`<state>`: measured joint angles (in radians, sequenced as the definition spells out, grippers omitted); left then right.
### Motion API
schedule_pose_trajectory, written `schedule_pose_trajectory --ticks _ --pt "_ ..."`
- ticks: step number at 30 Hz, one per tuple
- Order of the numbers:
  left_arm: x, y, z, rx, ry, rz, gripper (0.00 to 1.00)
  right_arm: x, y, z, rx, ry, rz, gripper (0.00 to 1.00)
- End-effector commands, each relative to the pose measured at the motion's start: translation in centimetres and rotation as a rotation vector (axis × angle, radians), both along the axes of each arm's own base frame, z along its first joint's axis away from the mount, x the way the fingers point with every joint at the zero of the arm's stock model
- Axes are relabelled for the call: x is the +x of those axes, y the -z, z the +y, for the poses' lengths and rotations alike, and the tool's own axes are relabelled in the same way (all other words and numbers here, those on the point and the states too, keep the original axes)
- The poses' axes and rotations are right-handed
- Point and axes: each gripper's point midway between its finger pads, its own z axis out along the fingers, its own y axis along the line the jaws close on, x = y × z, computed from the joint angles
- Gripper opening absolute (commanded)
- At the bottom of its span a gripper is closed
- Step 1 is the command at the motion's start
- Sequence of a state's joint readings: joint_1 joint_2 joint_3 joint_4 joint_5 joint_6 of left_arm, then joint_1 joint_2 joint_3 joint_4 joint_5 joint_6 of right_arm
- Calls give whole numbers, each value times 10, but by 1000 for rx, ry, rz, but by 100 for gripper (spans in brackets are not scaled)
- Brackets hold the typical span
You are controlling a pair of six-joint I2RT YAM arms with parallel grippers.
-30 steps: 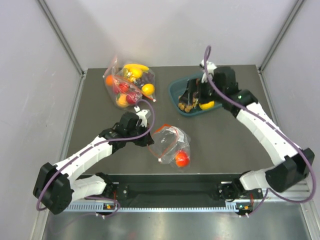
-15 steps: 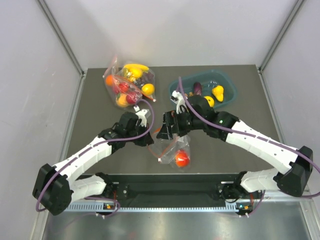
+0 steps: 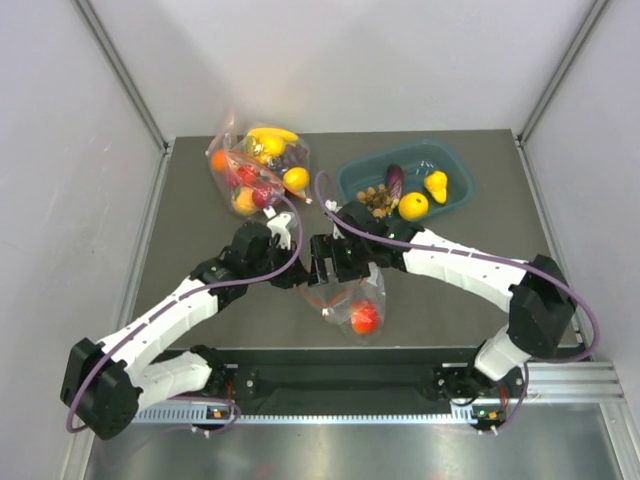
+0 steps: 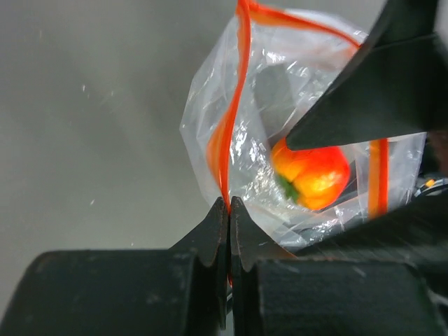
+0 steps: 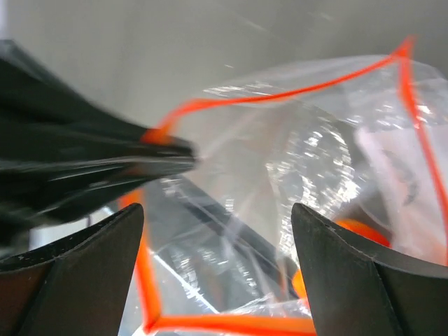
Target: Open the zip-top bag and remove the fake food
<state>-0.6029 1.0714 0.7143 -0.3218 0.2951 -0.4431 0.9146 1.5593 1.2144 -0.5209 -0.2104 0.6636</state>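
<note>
Zip-top bag point(image 3: 345, 298) lies near the front edge of the table point(image 3: 190, 210) in the top view, between both arms, with a bell pepper at its near end. The left gripper point(image 3: 291, 276) touches its left edge, and the right gripper point(image 3: 326, 268) hovers over its far end. A teal tub point(image 3: 455, 163) of fruit sits well behind, to the right.

In the left wrist view, the jaws are pinched together on the zip strip point(image 4: 233, 133).

In the right wrist view, the fingers point(image 5: 77, 255) stand wide apart with the bag's open mouth straight ahead between them. The bell pepper sits deeper in, to the right, so the right arm seems better placed to reach it.
</note>
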Motion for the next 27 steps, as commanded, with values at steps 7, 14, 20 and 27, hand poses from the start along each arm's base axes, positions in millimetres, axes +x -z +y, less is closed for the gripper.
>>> schedule_pose_trajectory --ticks 7,14,20,27 --pt "12 -33 -8 -82 -8 -112 0 2 7 -46 -283 69 10 87" --pt "18 -41 -11 -96 -11 -143 0 -18 1 -84 -456 11 34 89" --pt "20 -46 -13 -104 -12 -160 0 -50 13 -92 -466 -29 112 89" --pt "17 -43 -15 -108 -2 -153 0 -73 36 -86 -471 -50 171 89"
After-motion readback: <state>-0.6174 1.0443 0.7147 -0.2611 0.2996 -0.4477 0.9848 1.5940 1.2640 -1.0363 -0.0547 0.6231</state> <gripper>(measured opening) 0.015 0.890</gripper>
